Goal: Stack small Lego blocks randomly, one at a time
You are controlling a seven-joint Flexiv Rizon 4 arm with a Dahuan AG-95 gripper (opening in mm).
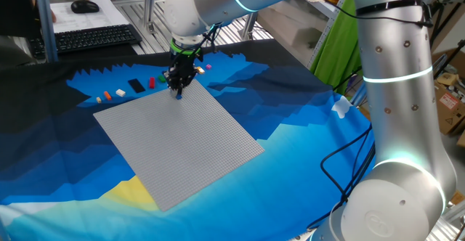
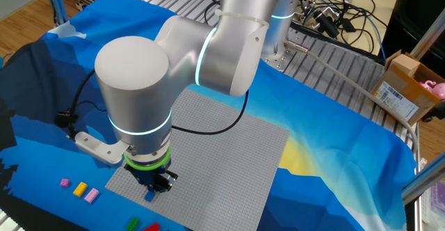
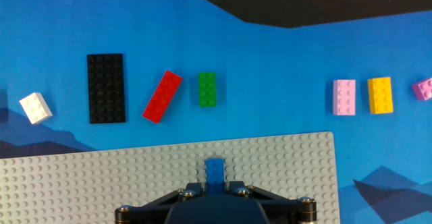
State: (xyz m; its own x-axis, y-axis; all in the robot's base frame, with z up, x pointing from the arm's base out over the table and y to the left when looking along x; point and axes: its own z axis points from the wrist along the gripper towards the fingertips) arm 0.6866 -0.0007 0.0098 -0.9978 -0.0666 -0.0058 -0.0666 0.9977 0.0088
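Seven loose bricks: they lie in a rough row on the blue cloth beyond the far edge of the grey baseplate, as the hand view shows.
Left group: a white brick lies tilted, then a black flat plate lies lengthwise, a red long brick lies slanted, and a green brick lies upright in the picture.
Right group: a pale pink brick and a yellow brick lie side by side, just apart; a magenta brick is cut by the frame edge.
Eighth brick: a blue brick sits over the baseplate near its far edge, between the fingers.
Gripper: the gripper is narrowed around the blue brick, its two black fingers on either side of it; in one fixed view the gripper points straight down at the plate's far corner.
Contact with plate: I cannot tell whether the blue brick is pressed onto the studs or held just above them.
Baseplate contents: apart from the blue brick, only bare studs show on it.
Other fixed view: the gripper is low over the plate's near corner, with the blue brick showing beneath it.
Background: a keyboard and a mouse sit on a desk behind the table.
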